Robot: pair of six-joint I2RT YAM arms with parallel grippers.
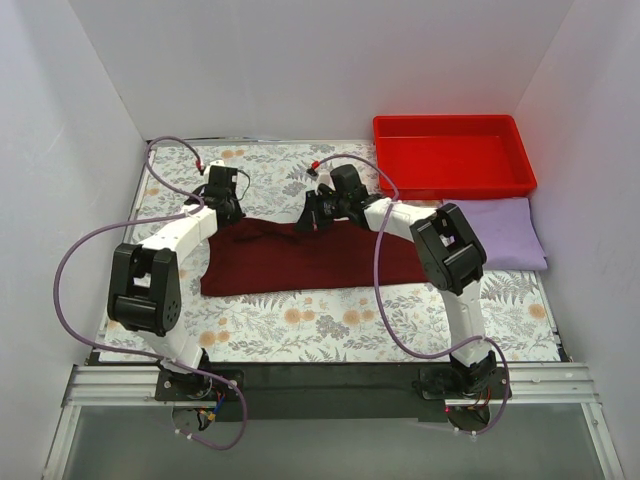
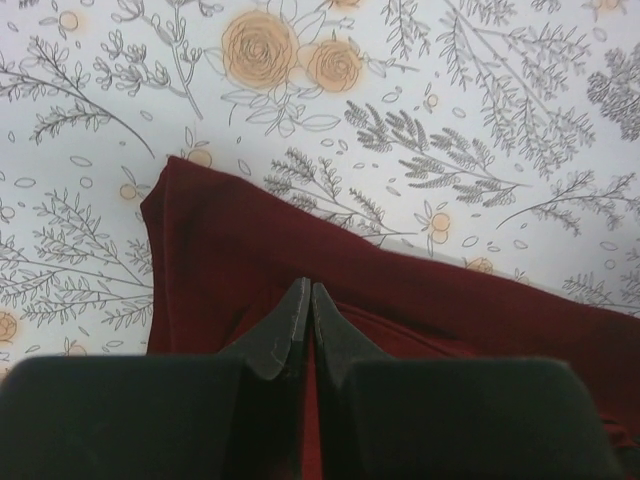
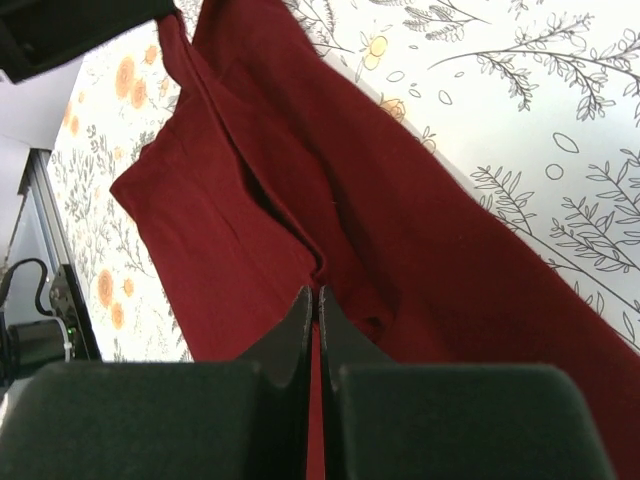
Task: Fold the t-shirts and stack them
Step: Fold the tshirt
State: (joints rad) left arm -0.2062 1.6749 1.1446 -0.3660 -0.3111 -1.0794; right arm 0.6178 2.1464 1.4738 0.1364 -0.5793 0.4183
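Observation:
The dark maroon t-shirt (image 1: 300,262) lies partly folded in the middle of the floral table cover. My left gripper (image 1: 228,208) is at its far left corner, shut on the cloth; the left wrist view shows the jaws (image 2: 308,290) pinching maroon fabric (image 2: 430,300). My right gripper (image 1: 312,215) is at the shirt's far edge near the middle, shut on a gathered fold (image 3: 318,295) of the shirt (image 3: 420,240). The pale lavender t-shirt (image 1: 505,235) lies folded at the right, apart from both grippers.
A bright red plastic tray (image 1: 452,180) stands at the far right, behind the lavender shirt. White walls close in the left, back and right sides. The floral table cover (image 1: 330,325) shows in front of the maroon shirt.

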